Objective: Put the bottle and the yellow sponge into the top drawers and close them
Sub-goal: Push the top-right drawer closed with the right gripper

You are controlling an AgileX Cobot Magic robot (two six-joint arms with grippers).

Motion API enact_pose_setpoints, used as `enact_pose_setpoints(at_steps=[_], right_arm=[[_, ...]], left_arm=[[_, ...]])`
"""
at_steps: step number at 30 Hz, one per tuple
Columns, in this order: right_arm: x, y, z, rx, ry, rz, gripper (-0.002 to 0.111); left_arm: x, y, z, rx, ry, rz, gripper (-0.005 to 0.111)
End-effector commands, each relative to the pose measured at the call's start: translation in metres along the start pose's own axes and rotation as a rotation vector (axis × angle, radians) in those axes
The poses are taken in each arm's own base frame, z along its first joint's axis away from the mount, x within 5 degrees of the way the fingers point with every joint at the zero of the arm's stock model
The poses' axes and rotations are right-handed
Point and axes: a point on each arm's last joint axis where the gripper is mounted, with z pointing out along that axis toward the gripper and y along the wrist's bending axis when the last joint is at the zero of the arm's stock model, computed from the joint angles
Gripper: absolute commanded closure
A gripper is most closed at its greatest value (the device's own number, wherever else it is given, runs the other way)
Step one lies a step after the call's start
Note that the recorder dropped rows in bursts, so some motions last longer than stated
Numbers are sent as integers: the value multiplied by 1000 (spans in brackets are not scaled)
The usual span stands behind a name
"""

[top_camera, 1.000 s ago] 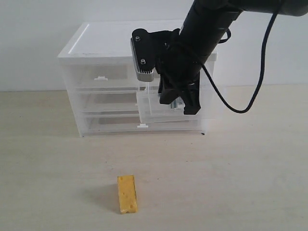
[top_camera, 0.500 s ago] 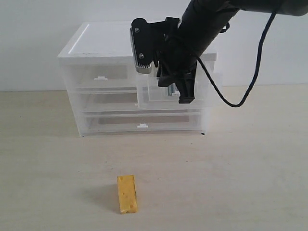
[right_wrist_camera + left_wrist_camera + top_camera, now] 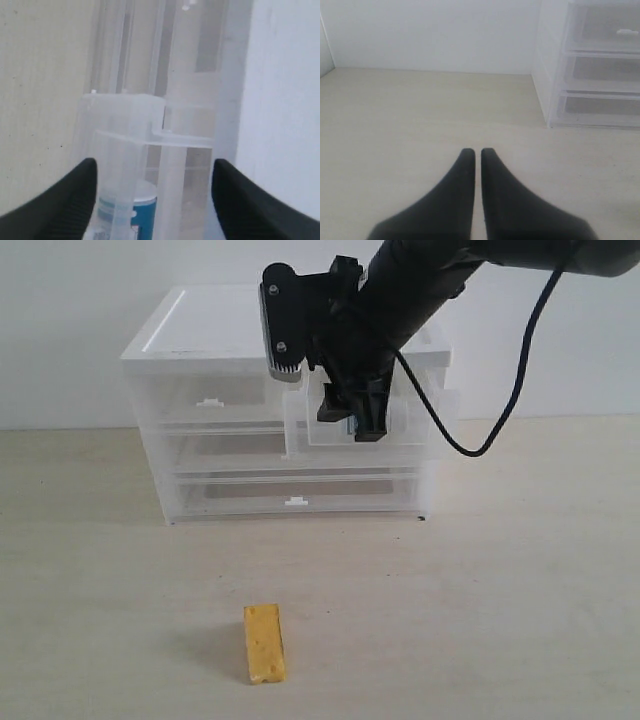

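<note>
The bottle [image 3: 146, 216], white cap and blue-teal label, stands inside the pulled-out right top drawer [image 3: 420, 425], seen through its clear wall [image 3: 125, 131]. Only a blue sliver of the bottle [image 3: 351, 426] shows in the exterior view. My right gripper [image 3: 356, 426] [image 3: 154, 167] hangs open over that drawer, a finger on each side of the bottle, not gripping it. The left top drawer [image 3: 208, 401] is closed. The yellow sponge [image 3: 264, 643] lies flat on the table near the front. My left gripper [image 3: 477, 151] is shut and empty, well above bare table.
The white-topped cabinet [image 3: 200, 325] stands at the back against the wall, with two full-width drawers [image 3: 295, 502] closed below. In the left wrist view the cabinet [image 3: 600, 65] is off to one side. A black cable [image 3: 500, 415] hangs from the right arm.
The right gripper has risen and opened its jaws over the bottle in the drawer. The open drawer, pressed down a second ago, has come back up level.
</note>
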Motion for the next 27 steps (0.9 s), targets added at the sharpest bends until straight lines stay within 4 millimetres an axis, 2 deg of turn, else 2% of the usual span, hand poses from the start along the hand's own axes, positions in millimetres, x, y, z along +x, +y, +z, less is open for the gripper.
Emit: enact_pose_setpoints(at_steps=[1,5,8,11,12,13,14,18,19,21,24,27], right_arm=[[-4,-7,-20,46,-18,80,39],[-6,-9,-50,46,-27,268,40],[-6,-2,-70,-19,1,435,43],[-4,11,-78,-148,63,497,64],[-3,16,-79,-203,80,517,76],[-2,24,-78,-295,115,526,103],[-2,26,-76,-310,125,529,107],[12,28,-48,-302,264,510,107],[20,27,-38,-270,344,494,107],[27,24,-27,-208,396,482,107],[32,22,-10,-164,427,455,107],[31,15,-1,-88,373,454,107]], left_arm=[[1,0,0,-1,-2,-3,102],[1,0,0,-1,-2,-3,102],[1,0,0,-1,-2,-3,102],[1,0,0,-1,-2,-3,102],[1,0,0,-1,-2,-3,102],[1,0,0,-1,-2,-3,102],[1,0,0,-1,-2,-3,102],[1,0,0,-1,-2,-3,102],[1,0,0,-1,-2,-3,102],[1,0,0,-1,-2,-3,102],[1,0,0,-1,-2,-3,102],[1,0,0,-1,-2,-3,102]])
